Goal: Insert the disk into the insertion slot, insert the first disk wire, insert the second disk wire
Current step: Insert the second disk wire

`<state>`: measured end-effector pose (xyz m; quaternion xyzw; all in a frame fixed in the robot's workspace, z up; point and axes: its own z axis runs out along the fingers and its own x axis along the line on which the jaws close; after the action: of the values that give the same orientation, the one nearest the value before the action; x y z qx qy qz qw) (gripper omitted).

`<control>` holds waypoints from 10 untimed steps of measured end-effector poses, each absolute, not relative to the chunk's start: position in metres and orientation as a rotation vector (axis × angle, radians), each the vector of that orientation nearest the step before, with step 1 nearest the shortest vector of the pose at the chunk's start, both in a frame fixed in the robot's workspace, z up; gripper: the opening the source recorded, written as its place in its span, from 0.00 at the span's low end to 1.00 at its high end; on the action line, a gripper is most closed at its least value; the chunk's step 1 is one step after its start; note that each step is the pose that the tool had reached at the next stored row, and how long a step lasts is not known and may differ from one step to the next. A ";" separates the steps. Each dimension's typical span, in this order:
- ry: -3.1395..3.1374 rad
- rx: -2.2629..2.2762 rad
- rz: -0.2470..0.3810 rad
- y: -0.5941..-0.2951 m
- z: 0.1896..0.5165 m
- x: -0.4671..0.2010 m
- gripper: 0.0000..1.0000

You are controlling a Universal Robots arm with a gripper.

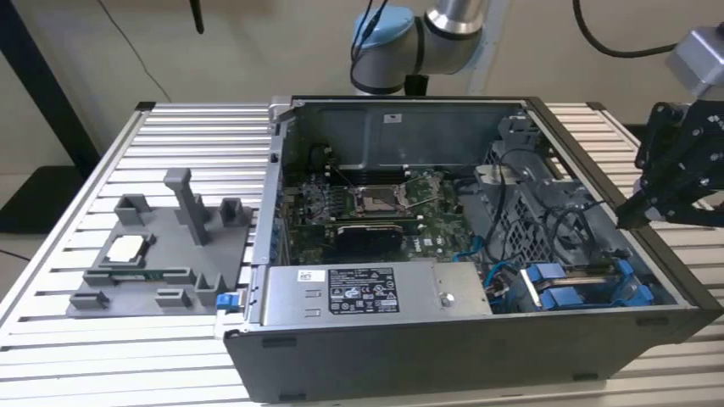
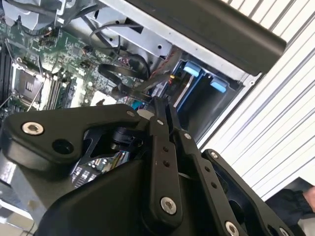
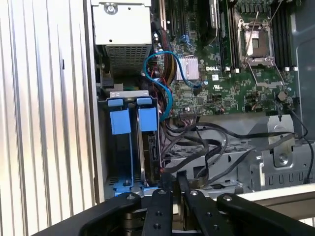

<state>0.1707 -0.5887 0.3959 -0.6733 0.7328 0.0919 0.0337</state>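
A: Biggest first?
B: Ribbed metal surface (image 1: pixel 68 305), with the open computer case (image 1: pixel 476 356) lying on it. My tool (image 1: pixel 645 208) hangs off the case's edge at the exterior view's right, above the rim, gripping a black cable's end.

A: Tool state?
B: Nearly closed, holding a cable's end. In both wrist views the two black fingers (image 3: pixel 167 189) sit side by side with a small gap, tips nearly meeting over the case interior (image 2: pixel 160 105).

A: Inside the case?
B: Green motherboard (image 1: pixel 374 212) well away from the tool, across the case. Grey power-supply box (image 1: pixel 374 292) with a label along the near wall, also away from the tool.

A: The disk?
B: I see the disk (image 3: pixel 147 152) already standing on edge in the insertion slot (image 3: pixel 106 147), just under and ahead of my tool in the first wrist view. Blue carrier tabs (image 3: pixel 133 118) stick up at the slot's mouth; in the exterior view the blue frame (image 1: pixel 565 292) sits in the case corner nearest the tool.

A: Wires?
B: Black cables (image 3: pixel 206 142) loop beside the slot, near the fingertips. A blue cable (image 3: pixel 165 83) curves over the board farther off. Can't tell if any is plugged into the disk.

A: Anything else?
B: Grey fixture tray (image 1: pixel 158 254) with posts, far side of the case from the tool.
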 end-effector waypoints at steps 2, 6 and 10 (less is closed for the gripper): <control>2.253 -2.070 0.280 -0.588 0.396 0.163 0.16; 2.251 -2.069 0.275 -0.585 0.396 0.147 0.16; 2.249 -2.068 0.271 -0.584 0.396 0.129 0.16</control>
<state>0.1288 -0.5836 0.3958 -0.6738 0.7327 0.0882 0.0374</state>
